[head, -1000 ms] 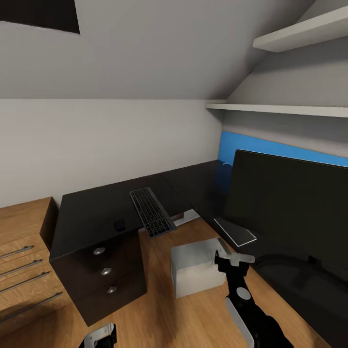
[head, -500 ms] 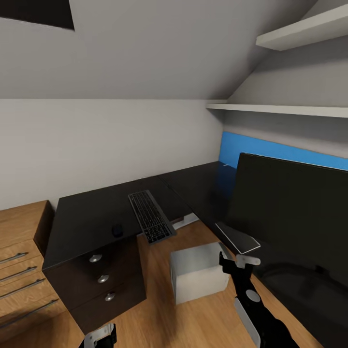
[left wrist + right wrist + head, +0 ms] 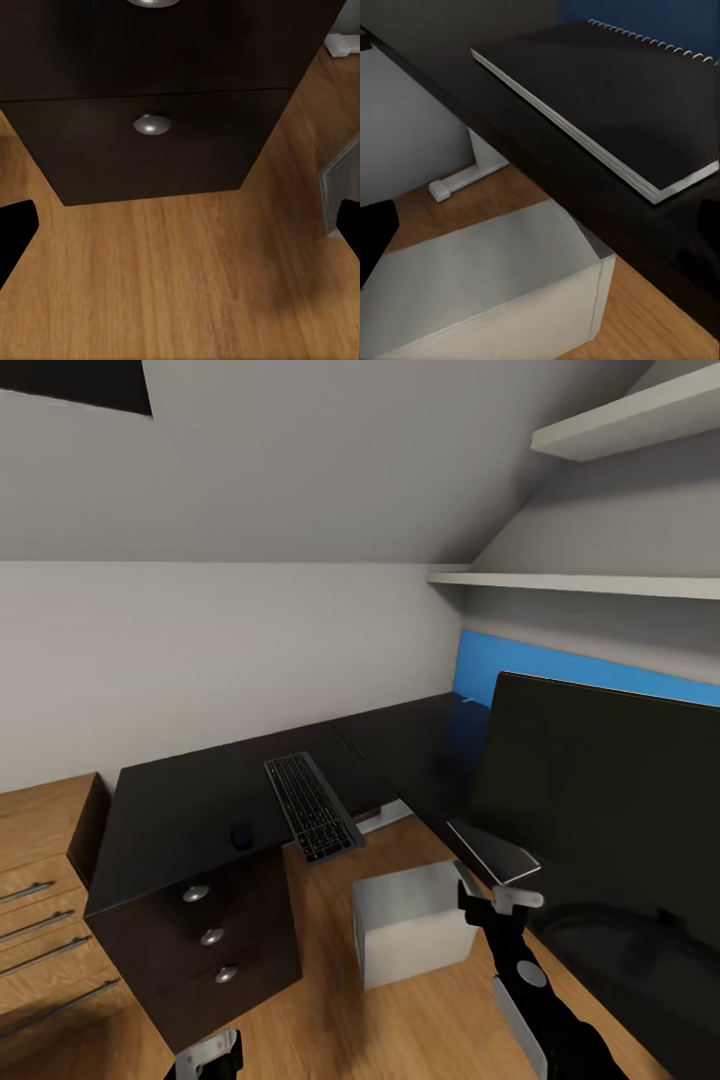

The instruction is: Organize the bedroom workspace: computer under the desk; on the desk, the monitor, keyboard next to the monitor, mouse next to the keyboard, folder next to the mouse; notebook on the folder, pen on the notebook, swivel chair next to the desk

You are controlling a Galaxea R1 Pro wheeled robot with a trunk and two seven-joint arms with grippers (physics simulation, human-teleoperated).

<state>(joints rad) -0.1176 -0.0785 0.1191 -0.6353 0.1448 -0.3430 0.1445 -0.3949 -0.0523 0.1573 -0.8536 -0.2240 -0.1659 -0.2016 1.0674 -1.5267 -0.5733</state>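
The black L-shaped desk (image 3: 180, 810) carries the grey keyboard (image 3: 312, 807), which overhangs its front edge. The small black mouse (image 3: 241, 834) lies to the keyboard's left. The wide black monitor (image 3: 600, 790) stands on the right wing. In front of the monitor lies the spiral notebook (image 3: 492, 850) (image 3: 607, 97), dark in the shade with pale page edges. The light grey computer (image 3: 410, 922) (image 3: 487, 292) sits on the floor in the desk's crook. My right gripper (image 3: 500, 900) (image 3: 540, 240) hangs open over the computer, below the notebook. My left gripper (image 3: 205, 1055) (image 3: 180, 232) is open, low before the desk drawers (image 3: 150, 124). Swivel chair and pen are out of view.
A bright blue flat panel (image 3: 520, 665) rises behind the monitor; I cannot tell whether it is the folder. A light wooden drawer cabinet (image 3: 40, 860) adjoins the desk on the left. White shelves (image 3: 600, 585) and a sloped ceiling hang above. A white desk foot (image 3: 461, 180) rests on the wood floor.
The view has shifted a little, so the desk sits slightly further left. My right gripper has drifted lower and to the right. The things on the desk have not moved.
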